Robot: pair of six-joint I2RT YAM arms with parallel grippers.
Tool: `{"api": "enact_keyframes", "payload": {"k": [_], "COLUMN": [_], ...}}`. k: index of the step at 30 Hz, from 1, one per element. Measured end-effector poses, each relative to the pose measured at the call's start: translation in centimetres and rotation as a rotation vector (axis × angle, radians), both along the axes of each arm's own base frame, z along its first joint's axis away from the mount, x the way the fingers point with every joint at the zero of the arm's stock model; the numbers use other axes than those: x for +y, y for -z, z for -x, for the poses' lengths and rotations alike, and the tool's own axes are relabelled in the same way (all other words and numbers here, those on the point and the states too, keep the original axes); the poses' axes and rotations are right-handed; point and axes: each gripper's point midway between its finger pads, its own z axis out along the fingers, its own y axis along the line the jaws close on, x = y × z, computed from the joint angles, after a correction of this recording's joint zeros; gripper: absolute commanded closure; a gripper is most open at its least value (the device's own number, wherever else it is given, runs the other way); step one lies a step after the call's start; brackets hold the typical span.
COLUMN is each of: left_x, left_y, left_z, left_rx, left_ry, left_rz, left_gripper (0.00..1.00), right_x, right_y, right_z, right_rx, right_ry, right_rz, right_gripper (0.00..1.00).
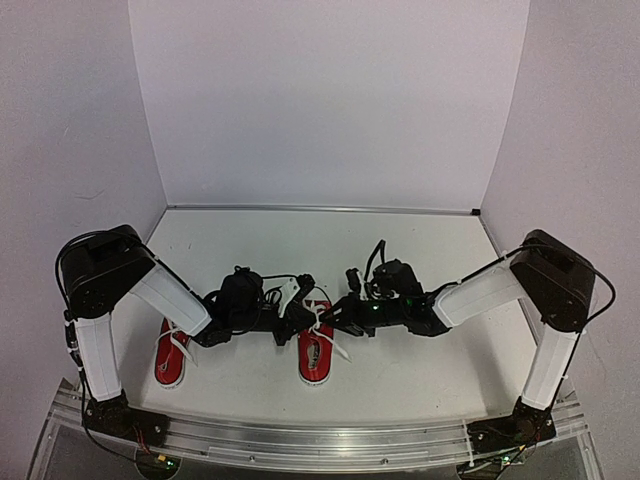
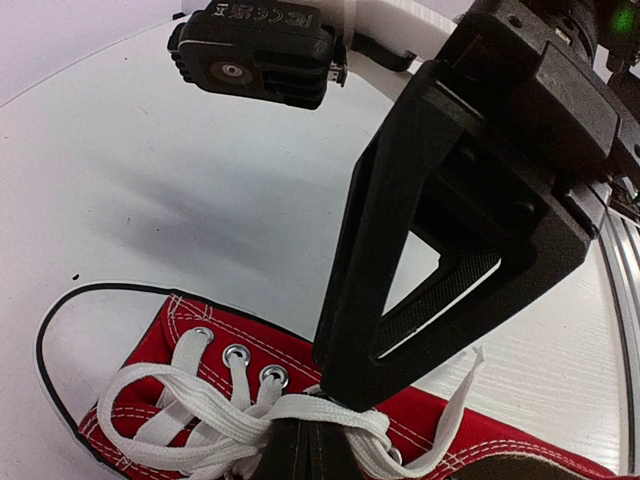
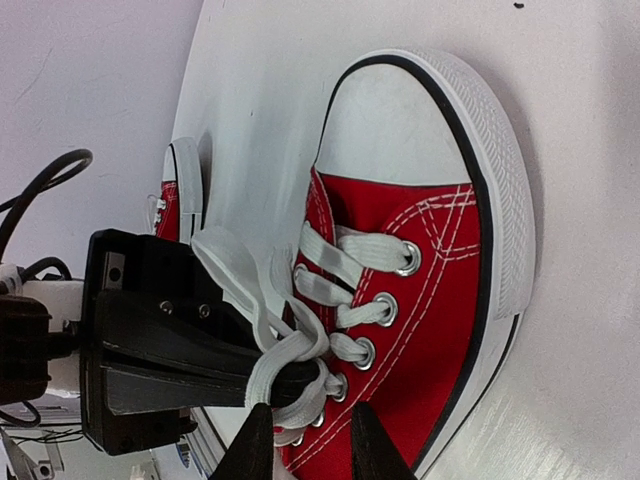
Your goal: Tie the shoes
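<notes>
Two red shoes with white laces lie on the white table: one at the left (image 1: 170, 358), one in the middle (image 1: 316, 360). Both grippers meet over the middle shoe's laces. My left gripper (image 1: 298, 322) has its fingers together, and a strand of the white lace (image 2: 300, 408) wraps across their tips (image 2: 305, 432). My right gripper (image 3: 312, 442) is open and straddles the lace (image 3: 285, 350) just below the left gripper's tip (image 3: 305, 372). The right gripper's black finger (image 2: 350, 385) touches the crossing of the laces. A loose lace end (image 2: 455, 400) hangs over the red side.
The left shoe (image 3: 172, 200) lies parallel to the middle one, under my left forearm. White walls close the table at the back and sides. A metal rail (image 1: 320, 440) with the arm bases runs along the near edge.
</notes>
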Motion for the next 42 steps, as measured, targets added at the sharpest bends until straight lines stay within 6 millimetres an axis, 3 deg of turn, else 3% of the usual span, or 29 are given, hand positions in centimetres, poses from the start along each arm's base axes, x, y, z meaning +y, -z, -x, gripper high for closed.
{"api": "enact_keyframes", "payload": {"k": [15,24,30,32,36,42], "left_x": [0.00,0.01,0.02,0.03,0.10,0.92], "left_y": [0.02,0.03,0.07,0.09,0.19,-0.60], "left_z": [0.03,0.04,0.04,0.04,0.01,0.08], "left_rx": [0.001,0.002,0.002,0.002,-0.005,-0.029], "left_ry": [0.002,0.002,0.003,0.002,0.003,-0.005], "left_rz": [0.000,-0.001,-0.002,-0.003,-0.013,-0.042], "left_gripper": [1.00,1.00,1.00,0.96,0.80,0.73], "right_x": [0.32,0.50,0.52,0.52,0.50,0.41], "right_y": [0.19,-0.05,-0.09,-0.09,-0.09,-0.01], "right_z": [0.11,0.23,0.25,0.24,0.20,0.11], "right_rx": [0.016,0.018,0.018,0.017,0.016,0.013], "right_ry": [-0.007,-0.017,-0.019,-0.019,-0.016,-0.010], "right_rz": [-0.020,-0.033,-0.035,-0.035,-0.034,-0.031], "right_gripper": [0.82,0.99,1.00,1.00,1.00,1.00]}}
